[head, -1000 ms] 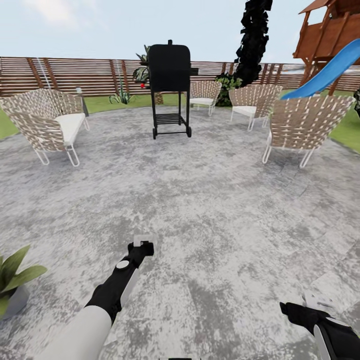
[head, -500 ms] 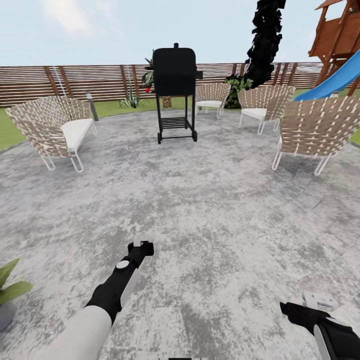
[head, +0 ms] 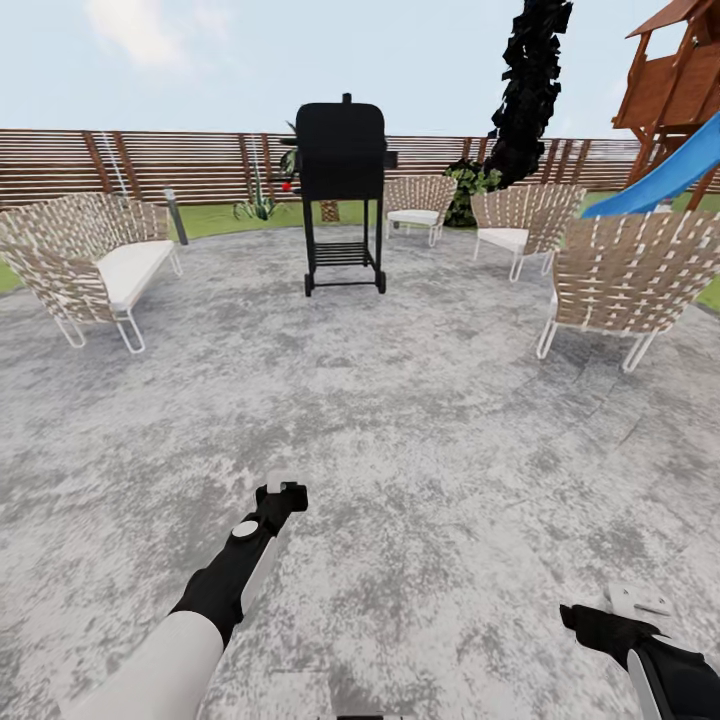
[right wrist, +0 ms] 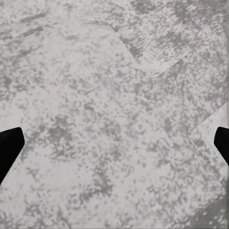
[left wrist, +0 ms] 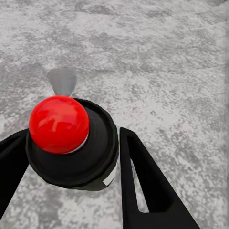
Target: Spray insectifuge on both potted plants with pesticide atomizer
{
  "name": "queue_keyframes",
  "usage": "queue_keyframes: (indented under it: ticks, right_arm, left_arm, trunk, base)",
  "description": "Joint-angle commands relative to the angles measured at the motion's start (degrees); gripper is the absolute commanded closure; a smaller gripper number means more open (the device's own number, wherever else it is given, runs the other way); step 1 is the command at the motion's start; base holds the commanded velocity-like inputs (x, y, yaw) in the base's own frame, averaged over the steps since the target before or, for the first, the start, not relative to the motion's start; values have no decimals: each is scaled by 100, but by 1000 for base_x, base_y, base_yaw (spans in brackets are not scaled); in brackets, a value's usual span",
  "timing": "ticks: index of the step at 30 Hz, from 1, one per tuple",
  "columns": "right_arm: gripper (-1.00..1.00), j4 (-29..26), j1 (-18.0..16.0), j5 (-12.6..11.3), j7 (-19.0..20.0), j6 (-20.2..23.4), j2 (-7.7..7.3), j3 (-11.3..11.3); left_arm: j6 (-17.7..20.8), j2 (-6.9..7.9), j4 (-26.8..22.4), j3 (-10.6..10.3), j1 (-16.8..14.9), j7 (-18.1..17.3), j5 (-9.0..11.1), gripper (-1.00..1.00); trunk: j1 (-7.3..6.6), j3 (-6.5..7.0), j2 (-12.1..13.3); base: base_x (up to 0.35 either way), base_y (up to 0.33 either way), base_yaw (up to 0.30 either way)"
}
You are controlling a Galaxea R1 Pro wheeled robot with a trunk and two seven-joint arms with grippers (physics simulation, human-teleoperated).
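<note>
1. Left tool (head: pixel 283 492): extended forward over the grey paved patio (head: pixel 400 400). In the left wrist view the two black fingers (left wrist: pixel 143 181) are clamped on the pesticide atomizer (left wrist: pixel 71 143), seen end-on as a dark round body with a red ball top.
2. Pesticide atomizer position: held between the left tool's fingers, above the paving, low and left of centre in the head view.
3. Right tool (head: pixel 640 605): low at the right of the head view, over the paving. In the right wrist view its two dark fingertips (right wrist: pixel 9 148) stand wide apart with bare paving between them.
4. Surroundings, head view: a black grill on a wheeled stand (head: pixel 342 190) stands ahead at centre. Woven chairs (head: pixel 85 260) ring the patio on both sides.
5. Background: a brown slatted fence (head: pixel 150 165) runs across the far edge. A wooden playhouse (head: pixel 680 80) with a blue slide (head: pixel 660 175) stands at far right.
</note>
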Motion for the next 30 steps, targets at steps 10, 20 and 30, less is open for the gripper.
queue_keyframes:
  ticks: [10, 20, 30]
  right_arm:
    - [-100, -4, -3, 8, 9, 26, -1, -3]
    - [-100, -4, -3, 8, 9, 26, -1, -6]
    - [-100, -4, -3, 8, 9, 26, -1, -6]
  left_arm:
    - [9, 1, -5, -6, -2, 1, 17, 100]
    - [5, 1, -5, -6, -2, -3, 17, 100]
    - [4, 1, -5, -6, -2, 0, 215, 100]
  trunk:
    - [2, -5, -2]
    - [2, -5, -2]
    - [2, -5, -2]
  base:
    - [292, -209, 14]
    - [51, -30, 212]
    - [97, 0, 251]
